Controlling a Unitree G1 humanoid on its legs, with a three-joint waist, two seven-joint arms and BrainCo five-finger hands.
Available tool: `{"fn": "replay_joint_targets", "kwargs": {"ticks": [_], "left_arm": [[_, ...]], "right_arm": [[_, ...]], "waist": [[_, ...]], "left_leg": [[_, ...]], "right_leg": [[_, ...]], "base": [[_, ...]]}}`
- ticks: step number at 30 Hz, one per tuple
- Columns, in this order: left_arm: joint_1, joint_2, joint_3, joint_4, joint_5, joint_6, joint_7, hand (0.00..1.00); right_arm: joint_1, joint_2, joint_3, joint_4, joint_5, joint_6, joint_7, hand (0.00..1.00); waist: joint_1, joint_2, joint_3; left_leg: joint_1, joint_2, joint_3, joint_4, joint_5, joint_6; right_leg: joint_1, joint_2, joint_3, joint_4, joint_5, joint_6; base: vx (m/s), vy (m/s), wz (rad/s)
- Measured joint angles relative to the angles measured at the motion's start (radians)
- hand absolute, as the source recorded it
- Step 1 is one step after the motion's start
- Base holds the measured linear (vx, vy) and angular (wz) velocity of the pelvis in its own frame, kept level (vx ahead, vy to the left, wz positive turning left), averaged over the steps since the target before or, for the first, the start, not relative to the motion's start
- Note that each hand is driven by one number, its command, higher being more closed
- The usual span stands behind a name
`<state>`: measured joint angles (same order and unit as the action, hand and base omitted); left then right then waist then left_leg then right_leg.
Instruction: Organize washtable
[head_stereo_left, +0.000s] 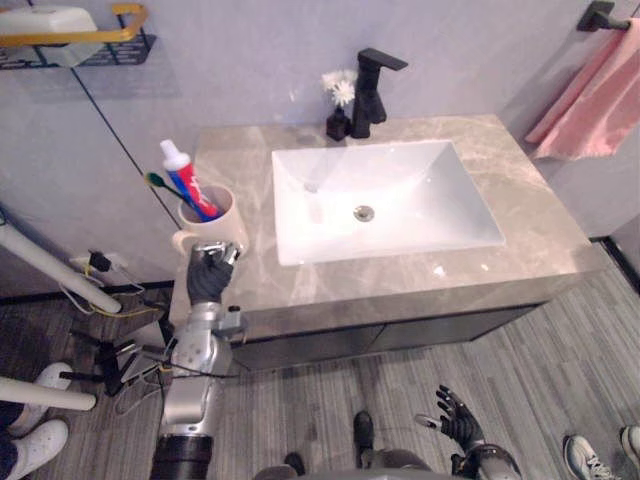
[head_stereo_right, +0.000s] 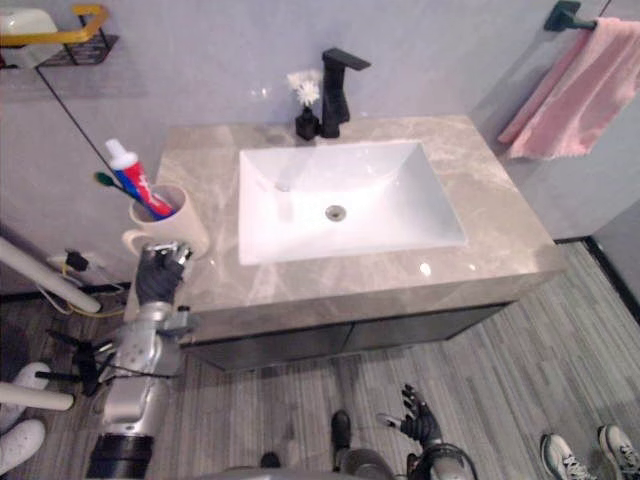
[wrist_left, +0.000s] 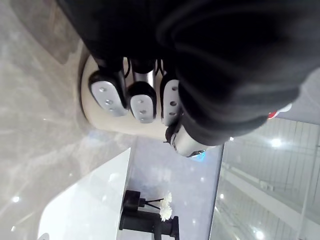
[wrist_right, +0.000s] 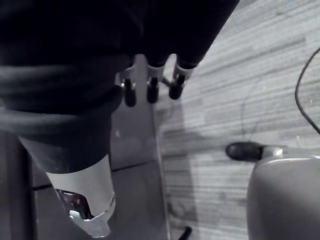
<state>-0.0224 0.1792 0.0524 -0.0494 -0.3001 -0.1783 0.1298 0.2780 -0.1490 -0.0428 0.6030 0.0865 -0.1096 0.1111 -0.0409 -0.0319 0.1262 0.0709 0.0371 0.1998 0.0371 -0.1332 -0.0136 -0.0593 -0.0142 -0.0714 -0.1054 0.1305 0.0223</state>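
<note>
Gripping hand: the left hand (head_stereo_left: 210, 275) is up at the front left corner of the counter (head_stereo_left: 540, 215), fingers (wrist_left: 142, 102) curled onto the near wall of the cup (head_stereo_left: 208, 222) with the thumb alongside; it looks to have hold of it.
Cup: cream, upright, close to the counter's left edge, beside the sink (head_stereo_left: 400, 190).
Contents: a toothpaste tube (head_stereo_left: 188, 180) and a green toothbrush (head_stereo_left: 155, 182) stand tall in it, leaning to the left.
Idle hand: the right hand (head_stereo_left: 458, 415) hangs low over the floor, fingers loose, holding nothing.
Doing it well: I'd keep the cup level and move it slowly, since the tall contents make it top-heavy.
Watch: the edge is near, so carry it inward, perhaps back toward the faucet (head_stereo_left: 372, 90).
Release: only once the base sits flat.
</note>
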Motion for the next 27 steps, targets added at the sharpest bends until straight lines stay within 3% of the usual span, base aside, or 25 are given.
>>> {"fn": "replay_joint_targets", "kwargs": {"ticks": [27], "left_arm": [[-0.096,0.078,0.048,0.101,0.036,0.002,0.026,1.0]], "right_arm": [[-0.007,-0.004,0.0,-0.032,-0.019,0.0,0.002,0.0]], "waist": [[-0.001,-0.01,0.032]], "left_leg": [[-0.029,-0.005,0.046,0.006,-0.005,0.007]], "right_leg": [[-0.046,0.0,0.045,0.0,0.016,0.008]], "base": [[-0.01,0.005,-0.05]]}}
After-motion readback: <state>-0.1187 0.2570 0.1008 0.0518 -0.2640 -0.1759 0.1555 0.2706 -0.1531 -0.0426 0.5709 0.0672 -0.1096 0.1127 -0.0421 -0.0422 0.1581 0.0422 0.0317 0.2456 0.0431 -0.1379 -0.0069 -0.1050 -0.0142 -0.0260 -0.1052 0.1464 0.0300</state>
